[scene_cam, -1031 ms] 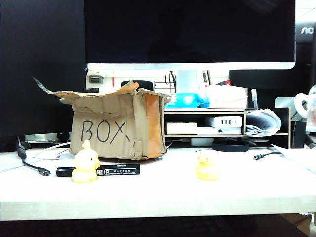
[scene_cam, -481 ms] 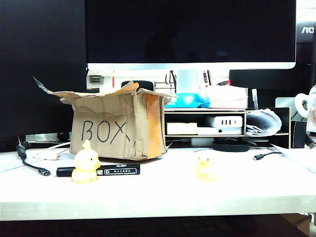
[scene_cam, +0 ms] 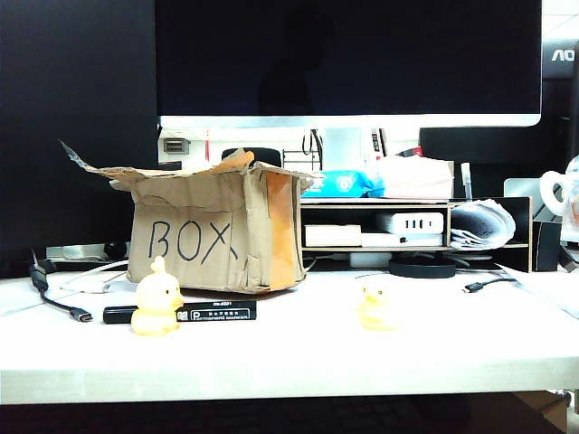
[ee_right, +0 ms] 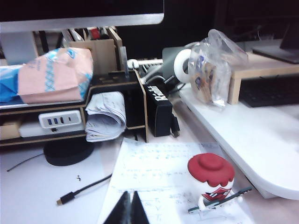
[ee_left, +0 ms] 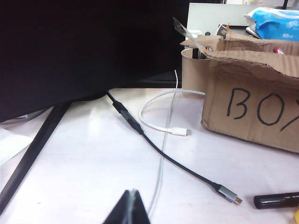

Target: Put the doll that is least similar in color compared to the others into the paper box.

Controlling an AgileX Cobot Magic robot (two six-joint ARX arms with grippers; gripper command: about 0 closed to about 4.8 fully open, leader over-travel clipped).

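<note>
Nearest the right wrist camera, the right gripper is hovering with fingers pressed together, holding nothing. Just beyond it, the doll is standing on a sheet of paper. Elsewhere, the left gripper, fingers also together, is hanging short of the paper box.

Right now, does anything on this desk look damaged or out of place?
The paper box has ragged, torn flaps, and the doll stands on a sheet of paper far from it. Both the left gripper and right gripper are shut.
</note>
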